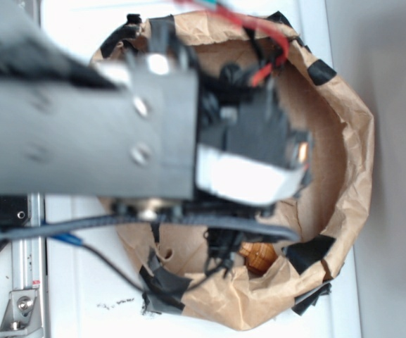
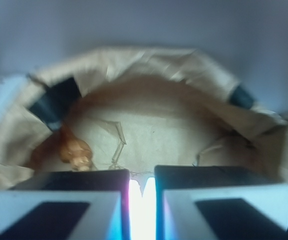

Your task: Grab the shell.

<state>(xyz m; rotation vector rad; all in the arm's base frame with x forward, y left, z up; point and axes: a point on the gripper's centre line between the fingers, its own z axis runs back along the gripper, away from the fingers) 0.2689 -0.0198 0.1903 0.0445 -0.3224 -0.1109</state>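
Gripper point(image 2: 142, 200) hanging over paper bag point(image 2: 183, 65), fingers nrly closed, holding nothing.
Shell point(image 2: 76, 150) lying apart at left; no legible writing.

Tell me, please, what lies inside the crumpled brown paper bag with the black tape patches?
Inside the crumpled brown paper bag, the glossy amber-brown shell lies on the bottom near the wall. The gripper, fingers nearly together, covers much of the floor in the exterior view, so anything beneath stays hidden.

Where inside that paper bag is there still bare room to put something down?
The bare patch is the paper floor in the middle and toward the right of the paper bag, bordered by its crumpled walls. The left side is taken: the shell lies there by the wall, under a black tape patch. The gripper crowds the near edge.
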